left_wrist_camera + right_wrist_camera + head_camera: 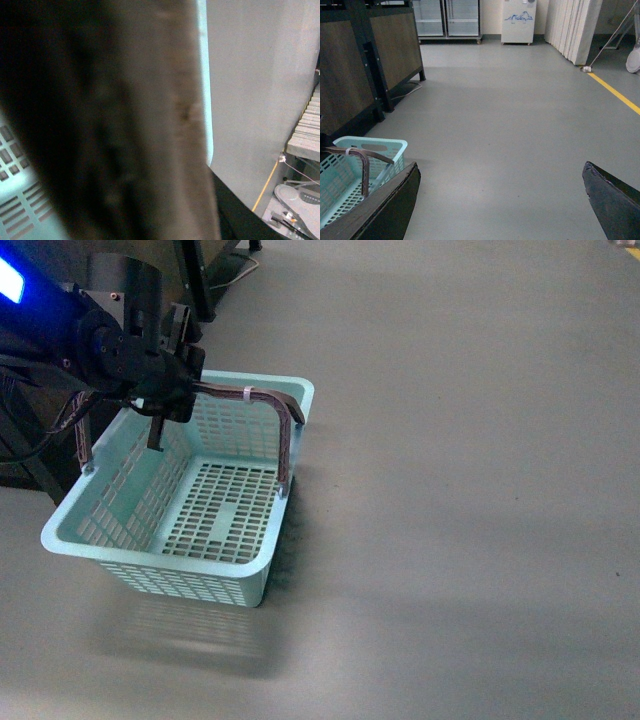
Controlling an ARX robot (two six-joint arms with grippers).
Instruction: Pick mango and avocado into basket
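Teal plastic basket [130, 490], empty, hangs tilted above floor [480, 490] by both handles [262, 398], which left gripper [175, 395] clamps. Right gripper [501, 172] spread wide, holding nothing. Mango, avocado: not in view. Risk: single-gripper hold could let basket swing or slip.

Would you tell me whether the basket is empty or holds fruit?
Empty: the basket shows only its bare slotted bottom in the front view.
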